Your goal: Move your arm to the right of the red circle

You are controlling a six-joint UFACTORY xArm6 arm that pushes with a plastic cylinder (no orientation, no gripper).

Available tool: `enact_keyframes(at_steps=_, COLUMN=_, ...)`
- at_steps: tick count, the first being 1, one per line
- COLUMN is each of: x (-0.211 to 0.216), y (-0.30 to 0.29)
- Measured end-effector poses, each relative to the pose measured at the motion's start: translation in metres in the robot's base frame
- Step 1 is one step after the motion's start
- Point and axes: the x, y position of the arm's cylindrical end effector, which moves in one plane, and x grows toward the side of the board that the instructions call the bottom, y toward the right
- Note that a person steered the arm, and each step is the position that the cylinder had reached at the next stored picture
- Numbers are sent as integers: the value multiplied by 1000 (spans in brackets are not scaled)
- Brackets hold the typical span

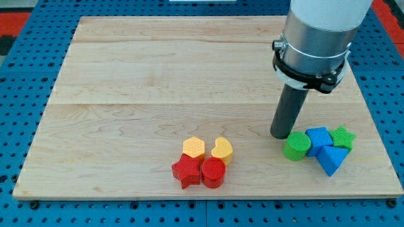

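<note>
The rod's tip (279, 134) stood well to the view's right of the red circle (213, 172), so the arm was on the correct side but not yet beside it.

The arm had no jaws, only a dark rod, so there was nothing to be apart or together. From the tip, the red circle lay toward the view's lower left, touching a red star (185, 171), with a yellow hexagon (194, 147) and a yellow heart (221, 149) just above. The circle was a round, upright cylinder; it had no long axis or facing direction. A green cylinder (296, 145) sat just below-right of the tip, clustered with a blue cube (319, 138), a blue triangle (332, 158) and a green star (343, 137). What seemingly remained was a slide leftward and downward across the wooden board (158, 75).
</note>
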Motion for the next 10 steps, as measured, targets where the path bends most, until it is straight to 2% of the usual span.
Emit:
enact_keyframes(at_steps=5, x=-10, y=-1)
enact_keyframes(at_steps=6, x=-25, y=-1)
enact_keyframes(at_steps=7, x=-68, y=-2)
enact_keyframes(at_steps=8, x=-82, y=48)
enact_keyframes(at_steps=9, x=-38, y=7)
enact_keyframes(at_steps=10, x=-38, y=-49)
